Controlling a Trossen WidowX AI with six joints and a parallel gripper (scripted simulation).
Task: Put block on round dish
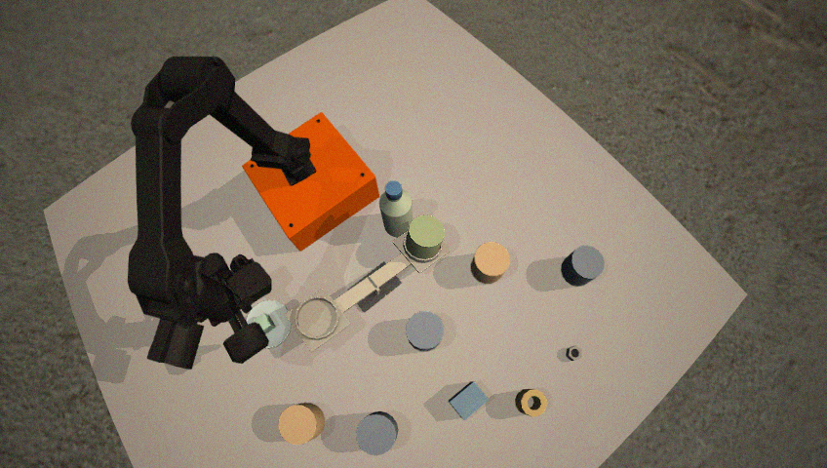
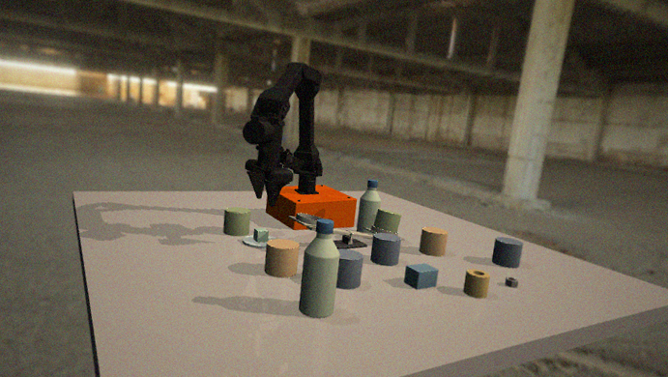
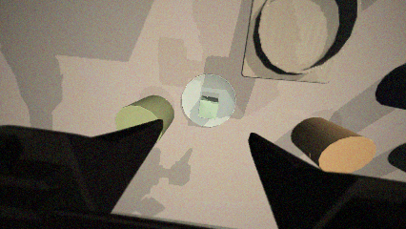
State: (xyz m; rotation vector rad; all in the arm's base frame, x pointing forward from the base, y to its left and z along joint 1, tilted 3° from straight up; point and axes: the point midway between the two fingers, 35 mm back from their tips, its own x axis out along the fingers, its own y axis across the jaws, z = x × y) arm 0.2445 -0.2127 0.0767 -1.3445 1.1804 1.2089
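Note:
The pale green block [image 1: 264,322] [image 2: 261,234] [image 3: 209,109] sits on the round dish [image 1: 281,316] [image 2: 251,242] [image 3: 225,104], within its rim. My gripper [image 2: 265,201] [image 3: 206,130] is wide open and empty, above the dish and block and apart from them. One green cup [image 2: 236,221] [image 3: 164,113] stands on the table beside the dish, not above it; the arm hides it in the top view. The other green cup [image 1: 425,233] [image 2: 387,220] stands on one end of the balance [image 1: 355,294], tilted with its pan. The balance's other pan is empty.
An orange cylinder [image 1: 297,424] [image 2: 281,258] [image 3: 347,154] and a blue-grey one [image 1: 376,433] stand off the dish's side. A bottle [image 1: 397,213] [image 2: 368,208] stands behind the cup on the balance, near the orange base [image 1: 325,174]. Another bottle [image 2: 320,274] stands in front in the exterior view.

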